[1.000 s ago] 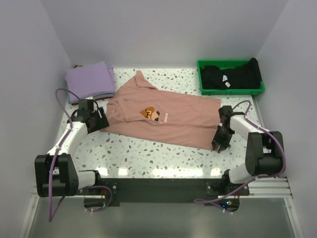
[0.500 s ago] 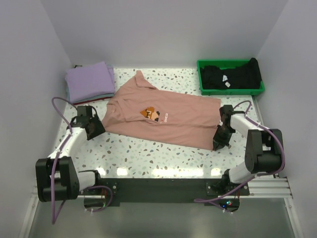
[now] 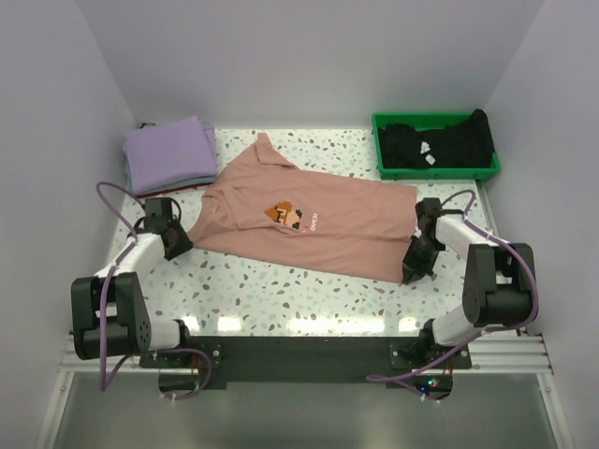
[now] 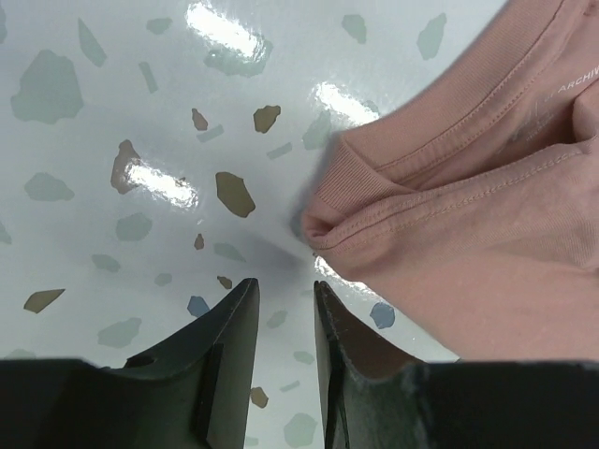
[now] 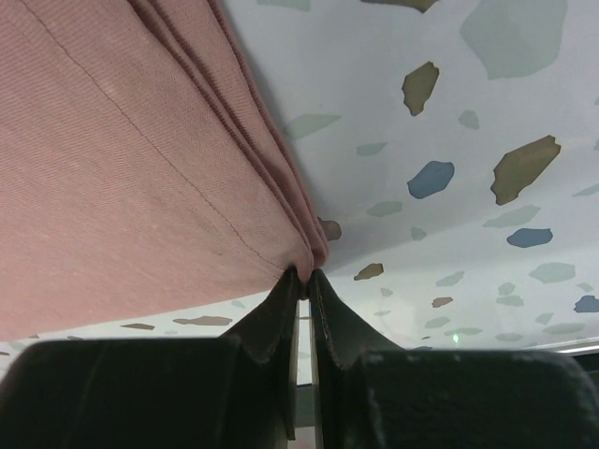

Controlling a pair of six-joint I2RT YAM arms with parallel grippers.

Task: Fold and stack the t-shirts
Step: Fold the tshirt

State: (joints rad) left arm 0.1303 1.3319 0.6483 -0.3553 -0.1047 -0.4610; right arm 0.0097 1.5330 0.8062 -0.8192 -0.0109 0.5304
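Tees — 1 pink (image 3: 346, 224), a folded stack (lavender (image 3: 168, 150) on top, teal and red below), 1 black (image 3: 449, 140)

Colours and patterns, desk lot.
Centre: salmon-pink t-shirt (image 3: 346, 234), plain, with small brown-orange chest print (image 3: 288, 215) touched with black and white. Upper left: folded stack, plain lavender t-shirt (image 3: 170, 154) on top, teal and red below. Upper right: black t-shirt (image 3: 435, 140), small white tag, in green tray (image 3: 440, 173). The desk (image 3: 281, 285): glossy white terrazzo, flecked grey, brown, blue. Both left end effector (image 4: 285, 292) and right end effector (image 5: 302, 277): black. The cables (image 3: 108, 201): purple.
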